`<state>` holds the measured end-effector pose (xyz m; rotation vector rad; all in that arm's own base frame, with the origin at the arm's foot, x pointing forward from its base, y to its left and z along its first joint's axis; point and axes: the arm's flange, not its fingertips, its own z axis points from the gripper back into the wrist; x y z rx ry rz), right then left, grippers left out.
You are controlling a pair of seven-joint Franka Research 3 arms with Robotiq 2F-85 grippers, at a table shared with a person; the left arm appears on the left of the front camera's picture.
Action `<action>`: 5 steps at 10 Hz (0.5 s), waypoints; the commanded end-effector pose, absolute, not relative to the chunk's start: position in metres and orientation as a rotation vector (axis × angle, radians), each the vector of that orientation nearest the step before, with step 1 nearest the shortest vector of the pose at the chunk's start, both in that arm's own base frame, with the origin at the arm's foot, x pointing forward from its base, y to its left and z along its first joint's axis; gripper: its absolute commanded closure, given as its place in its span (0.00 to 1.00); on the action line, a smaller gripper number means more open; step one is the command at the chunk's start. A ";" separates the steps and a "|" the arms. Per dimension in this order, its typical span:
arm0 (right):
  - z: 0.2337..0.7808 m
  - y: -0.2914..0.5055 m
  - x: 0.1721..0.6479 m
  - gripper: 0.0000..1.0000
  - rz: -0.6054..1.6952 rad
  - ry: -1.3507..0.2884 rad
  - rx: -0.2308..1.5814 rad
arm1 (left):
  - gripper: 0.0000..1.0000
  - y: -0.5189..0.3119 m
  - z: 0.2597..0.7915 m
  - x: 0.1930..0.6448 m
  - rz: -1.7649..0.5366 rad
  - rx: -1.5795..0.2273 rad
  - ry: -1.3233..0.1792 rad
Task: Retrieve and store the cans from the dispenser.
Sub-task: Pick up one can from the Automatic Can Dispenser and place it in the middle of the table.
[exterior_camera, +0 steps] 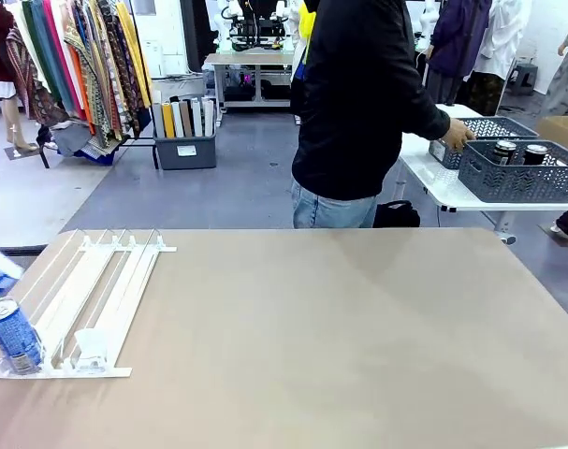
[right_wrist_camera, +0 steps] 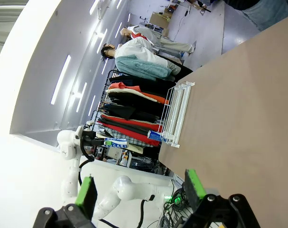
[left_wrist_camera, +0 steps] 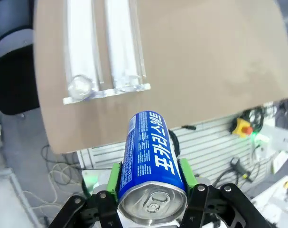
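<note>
My left claw (left_wrist_camera: 151, 183) was shut on 1 blue Pocari can (left_wrist_camera: 148, 152). Green pads (left_wrist_camera: 114, 180) pinched its sides near the silver top, and the body jutted out past the fingers. It hung off the near left edge of the table (exterior_camera: 340, 337), near the low end of the dispenser (exterior_camera: 96, 290).

A 2nd Pocari can (exterior_camera: 14, 339) stood at the left lane's stopper. 2 black cans (exterior_camera: 504, 150) sat in the mesh basket (exterior_camera: 517, 182), far right on a side table, with the person's hand (exterior_camera: 457, 136) on the neighbouring basket.

My right claw (right_wrist_camera: 140, 190) was wide open, holding nothing.

Step as I judged it: load the can into the dispenser. To do it well:
- Keep the squeeze firm.
- Lift clear of the rails and the 2nd can before swinging right.
- Move smoothly, since the long overhang could twist in the pads.
- Slow down near the dispenser.
</note>
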<state>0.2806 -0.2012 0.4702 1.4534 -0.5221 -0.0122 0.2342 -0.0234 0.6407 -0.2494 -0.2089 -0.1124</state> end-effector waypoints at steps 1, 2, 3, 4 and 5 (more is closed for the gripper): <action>0.473 -0.202 0.282 0.00 0.006 -0.543 1.458 | 1.00 -0.115 0.653 0.304 -0.289 -0.185 -0.125; 0.473 -0.202 0.282 0.00 0.006 -0.543 1.458 | 1.00 -0.167 0.647 0.333 -0.323 -0.149 -0.127; 0.473 -0.202 0.282 0.00 0.006 -0.543 1.458 | 1.00 -0.217 0.635 0.356 -0.369 -0.155 -0.111; 0.473 -0.202 0.282 0.00 0.006 -0.543 1.458 | 1.00 -0.277 0.609 0.376 -0.355 -0.116 -0.152; 0.473 -0.202 0.282 0.00 0.006 -0.543 1.458 | 1.00 -0.324 0.576 0.387 -0.344 -0.072 -0.214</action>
